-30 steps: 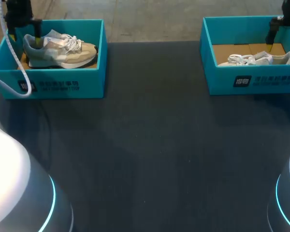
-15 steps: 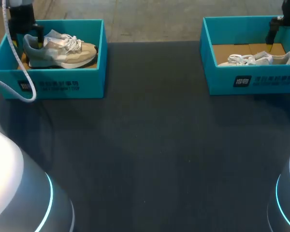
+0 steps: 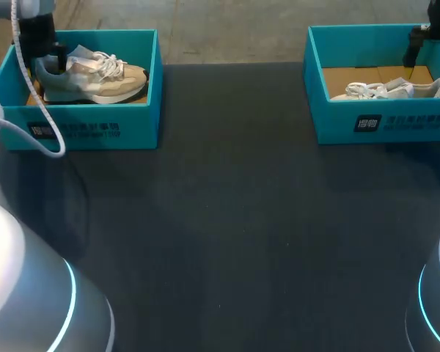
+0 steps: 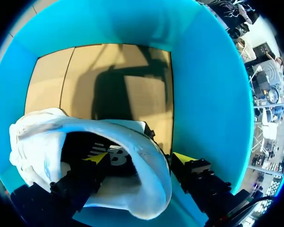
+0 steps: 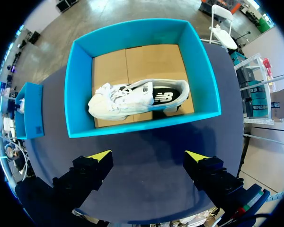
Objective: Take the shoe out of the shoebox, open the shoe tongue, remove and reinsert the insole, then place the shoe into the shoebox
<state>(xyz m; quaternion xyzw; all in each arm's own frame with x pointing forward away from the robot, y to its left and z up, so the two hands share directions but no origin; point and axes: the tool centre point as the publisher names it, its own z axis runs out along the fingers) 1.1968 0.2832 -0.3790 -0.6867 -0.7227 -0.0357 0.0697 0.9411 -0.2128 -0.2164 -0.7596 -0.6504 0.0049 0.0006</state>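
Note:
A beige shoe (image 3: 95,75) stands on its sole in the left blue shoebox (image 3: 88,121), toe toward the table's middle. My left gripper (image 3: 45,57) is down in that box at the heel. In the left wrist view the left gripper (image 4: 139,158) is open and straddles the white heel collar (image 4: 146,156): one finger sits inside the shoe's opening, the other outside next to the box wall (image 4: 203,104). A white shoe (image 5: 137,99) lies in the right shoebox (image 5: 142,126). My right gripper (image 5: 149,156) hangs open well above that box, holding nothing.
The two boxes stand at the table's far corners, the right box (image 3: 381,121) opposite the left one. Dark tabletop (image 3: 227,220) stretches between and in front of them. A white cable (image 3: 29,125) hangs from my left arm over the left box's front wall.
My left gripper has sunk lower into the left box, onto the shoe's heel, and its cable has swung right. The right arm has kept still.

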